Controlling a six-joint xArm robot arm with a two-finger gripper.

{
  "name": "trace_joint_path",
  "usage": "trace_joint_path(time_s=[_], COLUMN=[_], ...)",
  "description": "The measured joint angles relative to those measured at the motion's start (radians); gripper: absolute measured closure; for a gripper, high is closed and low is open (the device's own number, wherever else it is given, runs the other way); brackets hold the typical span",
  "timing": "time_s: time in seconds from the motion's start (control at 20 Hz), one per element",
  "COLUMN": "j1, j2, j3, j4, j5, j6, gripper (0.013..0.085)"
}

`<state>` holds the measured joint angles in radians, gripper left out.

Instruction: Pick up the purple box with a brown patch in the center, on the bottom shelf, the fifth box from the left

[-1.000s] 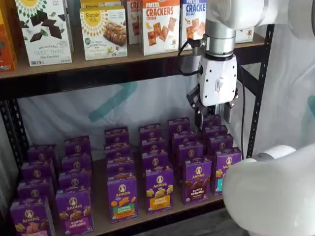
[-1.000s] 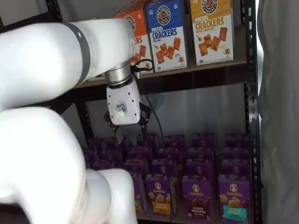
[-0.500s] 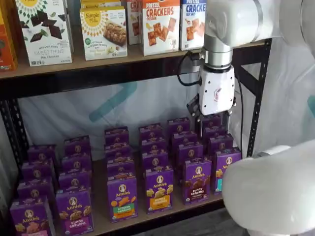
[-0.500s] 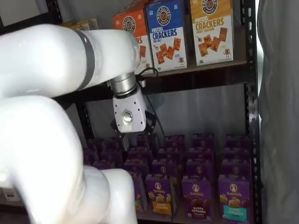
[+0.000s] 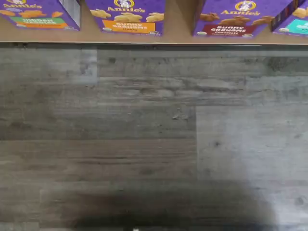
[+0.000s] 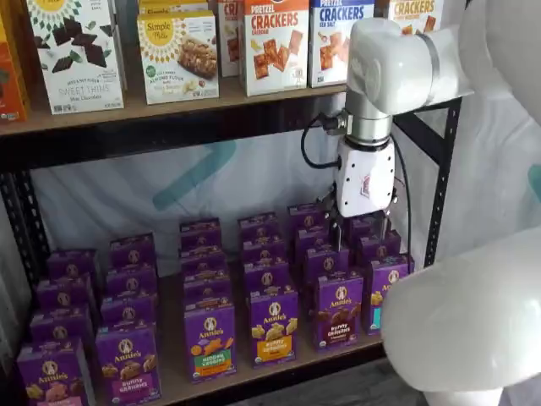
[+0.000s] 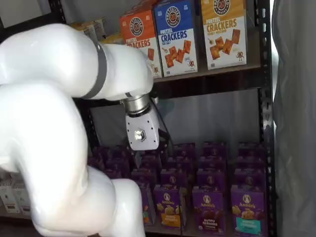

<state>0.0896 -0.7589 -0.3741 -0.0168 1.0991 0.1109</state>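
The purple box [image 6: 340,310] with dark brown bunny crackers stands upright in the front row of the bottom shelf [image 6: 173,359]. It also shows in a shelf view [image 7: 208,209] and in the wrist view [image 5: 231,19], at the edge of the shelf board [image 5: 178,32]. My gripper [image 6: 361,234] hangs above the rows of boxes behind it, higher than their tops and touching none. Its two black fingers [image 6: 336,233] stand apart with purple boxes showing between them, so it is open and empty. In the other shelf view the fingers are hard to make out.
A purple box with an orange band [image 6: 273,326] stands left of the target and one with a teal band [image 6: 378,298] right of it. Cracker boxes [image 6: 275,42] fill the upper board. A black frame post [image 6: 435,199] stands at the right. The wrist view shows grey plank floor [image 5: 154,134].
The gripper has come down and slightly left toward the back rows of purple boxes. The boxes have not moved.
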Motion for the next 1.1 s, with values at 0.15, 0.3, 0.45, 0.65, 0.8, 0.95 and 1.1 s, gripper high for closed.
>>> trace_joint_path(time_s=[0.15, 0.3, 0.45, 0.65, 0.8, 0.95, 1.1], j1=[-0.014, -0.032, -0.049, -0.079, -0.102, -0.126, -0.15], j2=[0.047, 0.133, 0.22, 0.358, 0.461, 0.571, 0.691], j3=[0.016, 0.024, 0.025, 0.024, 0.007, -0.022, -0.066], j4=[0.01, 0.008, 0.008, 0.02, 0.029, 0.026, 0.013], j5=[-0.065, -0.147, -0.227, -0.374, -0.461, -0.546, -0.624], j6=[-0.019, -0.035, -0.052, -0.091, -0.122, -0.146, -0.158], gripper=[0.013, 0.013, 0.013, 0.013, 0.013, 0.013, 0.013])
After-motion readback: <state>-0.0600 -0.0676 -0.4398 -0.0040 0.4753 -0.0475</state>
